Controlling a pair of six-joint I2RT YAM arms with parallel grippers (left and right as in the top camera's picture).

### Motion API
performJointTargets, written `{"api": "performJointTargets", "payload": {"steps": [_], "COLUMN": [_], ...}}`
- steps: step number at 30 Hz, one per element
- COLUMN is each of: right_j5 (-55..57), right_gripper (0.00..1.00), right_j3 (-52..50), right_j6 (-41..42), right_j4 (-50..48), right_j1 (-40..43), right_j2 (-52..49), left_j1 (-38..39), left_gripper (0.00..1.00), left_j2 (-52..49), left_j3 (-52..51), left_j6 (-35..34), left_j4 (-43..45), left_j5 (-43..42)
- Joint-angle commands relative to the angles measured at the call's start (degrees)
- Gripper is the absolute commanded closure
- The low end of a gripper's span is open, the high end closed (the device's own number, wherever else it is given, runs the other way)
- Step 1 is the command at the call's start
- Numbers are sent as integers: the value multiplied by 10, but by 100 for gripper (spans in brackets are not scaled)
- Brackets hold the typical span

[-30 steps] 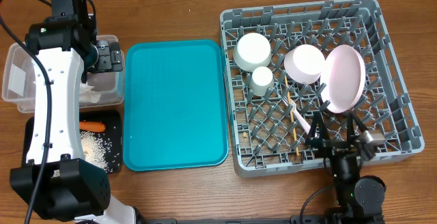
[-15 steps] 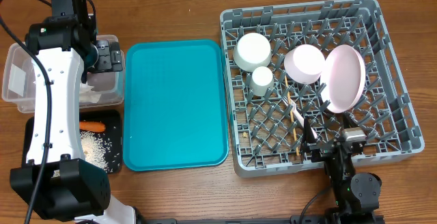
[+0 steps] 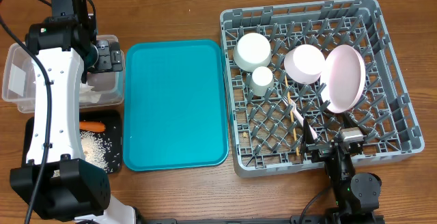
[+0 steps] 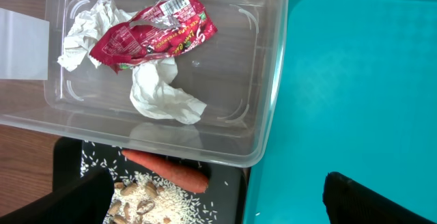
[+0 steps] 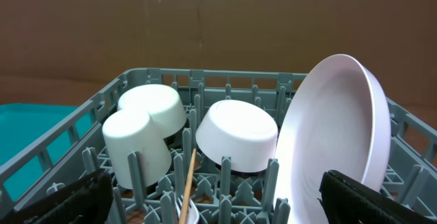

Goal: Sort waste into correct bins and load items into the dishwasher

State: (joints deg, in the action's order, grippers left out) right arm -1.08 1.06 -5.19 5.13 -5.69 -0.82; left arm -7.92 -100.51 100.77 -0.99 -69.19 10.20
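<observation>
Spread wide and empty, the right gripper [image 3: 331, 145] has been withdrawn to the lower rim of the large grey plastic dish rack [image 3: 390, 136], right of frame. The left gripper [image 3: 106, 54] is likewise wide, empty. Loading is judged done.

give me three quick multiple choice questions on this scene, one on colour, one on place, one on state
1. The plate in the rack is: A pink, B green, C black.
2. The red wrapper lies: A in the rack, B in the clear tub, C on the plate.
3. The plate: A lies flat, B stands on edge, C hangs over the rim.

Answers:
1. A, it shows pale pink in the overhead and right wrist views.
2. B, the left wrist view shows it inside the tub among the napkins.
3. B, it stands tilted on its rim in the rack.
</observation>
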Motion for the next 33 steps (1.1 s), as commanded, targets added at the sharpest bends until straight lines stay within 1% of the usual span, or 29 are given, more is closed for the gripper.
{"api": "performJointTargets", "payload": {"steps": [1, 17, 21, 25, 30, 31, 33], "right_j5": [-1, -1, -1, -1, -1, -1, -1], "right_gripper": [0, 0, 0, 0, 0, 0, 0], "right_j3": [-6, -6, -6, -6, -6, -6, -6], "right_j6": [-4, -4, -4, -4, -4, -4, -4], "right_j4": [-3, -3, -3, -3, -3, -3, -3], "right_j1": [3, 3, 3, 3, 3, 3, 3], "right_j2": [7, 7, 7, 7, 7, 7, 7], "left_j1": [-3, -3, -2, -1, 14, 20, 24], "left_gripper": [0, 0, 0, 0, 0, 0, 0], "left_j2": [9, 9, 27, 80, 188, 226, 270], "left_j3": [15, 14, 13, 13, 12, 12, 12], "left_j6": [12, 12, 12, 12, 12, 12, 12], "left_j4": [1, 1, 1, 1, 1, 1, 1], "left_j5": [7, 7, 3, 3, 3, 3, 3]}}
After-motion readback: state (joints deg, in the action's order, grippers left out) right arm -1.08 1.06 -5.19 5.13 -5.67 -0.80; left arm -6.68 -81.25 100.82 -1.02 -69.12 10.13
